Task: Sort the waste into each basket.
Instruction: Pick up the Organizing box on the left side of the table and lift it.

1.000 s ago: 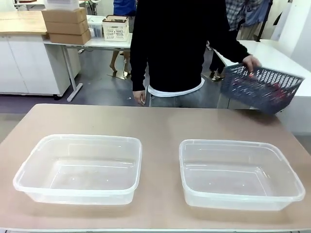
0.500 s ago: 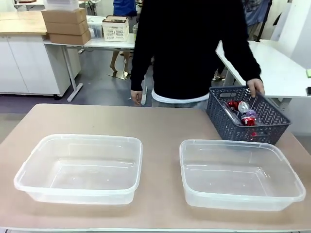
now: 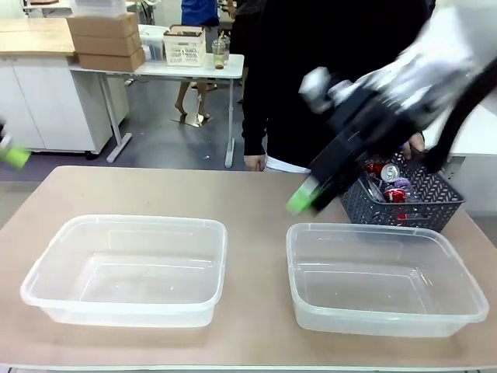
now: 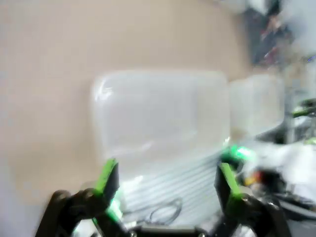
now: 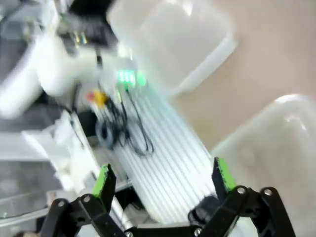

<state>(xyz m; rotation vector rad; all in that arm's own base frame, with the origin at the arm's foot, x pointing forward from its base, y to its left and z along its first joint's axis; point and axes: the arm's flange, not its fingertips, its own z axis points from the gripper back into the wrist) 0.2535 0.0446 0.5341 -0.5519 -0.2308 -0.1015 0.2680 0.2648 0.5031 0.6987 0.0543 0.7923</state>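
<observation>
While the red metal drink cans (image 3: 375, 167) lie in the dark grey lattice-walled plastic basket (image 3: 404, 211) at the tan table's (image 3: 256, 202) far right, two see-through rectangular plastic tubs, left tub (image 3: 124, 221) and right tub (image 3: 365, 228), stand side by side. Left gripper (image 4: 167, 170) and right gripper (image 5: 163, 173): fingers spread, nothing between; the right one is blurred, above the right tub's far rim.

The table (image 3: 256, 194) in front of me has a plain tan top. Two clear plastic tubs sit on it side by side with a gap between them: the left tub (image 3: 132, 221) and the right tub (image 3: 365, 228). A dark grey lattice basket (image 3: 404, 213) stands just behind the right tub, near the far right edge.
</observation>
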